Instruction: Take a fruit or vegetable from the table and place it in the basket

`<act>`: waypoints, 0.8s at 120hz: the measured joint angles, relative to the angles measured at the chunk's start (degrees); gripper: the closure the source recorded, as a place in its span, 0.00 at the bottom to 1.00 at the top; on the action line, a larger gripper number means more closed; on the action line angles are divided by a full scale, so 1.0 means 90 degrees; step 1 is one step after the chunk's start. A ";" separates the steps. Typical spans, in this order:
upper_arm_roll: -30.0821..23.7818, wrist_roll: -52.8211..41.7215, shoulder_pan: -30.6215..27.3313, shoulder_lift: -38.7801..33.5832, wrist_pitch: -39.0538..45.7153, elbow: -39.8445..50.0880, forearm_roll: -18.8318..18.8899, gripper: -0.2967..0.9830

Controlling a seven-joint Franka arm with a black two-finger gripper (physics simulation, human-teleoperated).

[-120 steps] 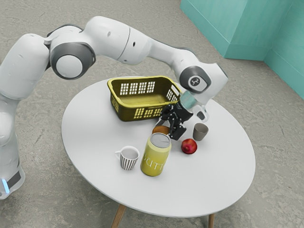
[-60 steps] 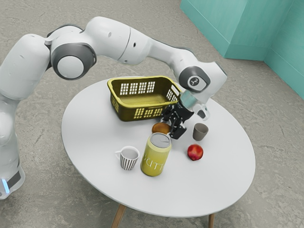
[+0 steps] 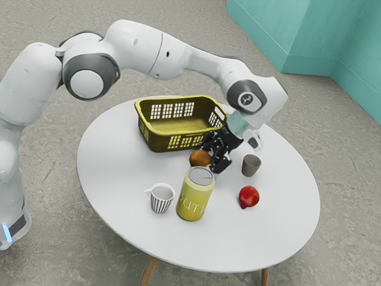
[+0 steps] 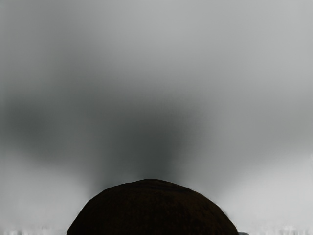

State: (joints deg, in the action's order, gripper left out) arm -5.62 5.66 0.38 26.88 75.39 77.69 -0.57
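The gripper [image 3: 211, 159] is hovering right at the orange-brown fruit [image 3: 200, 158], but I cannot tell whether it is grasping it. The wrist view is showing the fruit's dark, rounded top close under the hand; the exterior view is adding its color and the yellow can [image 3: 193, 196] hiding its lower edge. Beyond, the basket [image 3: 159, 143] is standing near the gripper, while a gray cup [image 3: 250, 166], red apple [image 3: 249, 195] and striped mug [image 3: 161, 201] are resting on the table [image 3: 125, 179].

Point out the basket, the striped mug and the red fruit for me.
Basket [image 3: 171, 142]: exterior view, front wall.
Striped mug [image 3: 161, 204]: exterior view, striped side.
Red fruit [image 3: 249, 195]: exterior view, middle of its skin.
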 joint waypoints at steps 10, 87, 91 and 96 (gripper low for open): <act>-0.0009 0.0041 0.0017 -0.0032 -0.0211 -0.0264 0.0007 0.50; -0.0327 0.0469 -0.0672 -0.0891 -0.1434 -0.0959 0.0435 0.51; -0.0313 0.0478 -0.0725 -0.0911 -0.1445 -0.0929 0.0442 0.52; -0.0285 0.0484 -0.0801 -0.0960 -0.1454 -0.0870 0.0448 0.51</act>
State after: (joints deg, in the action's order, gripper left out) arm -8.19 10.02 -6.82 18.24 62.30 69.86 3.46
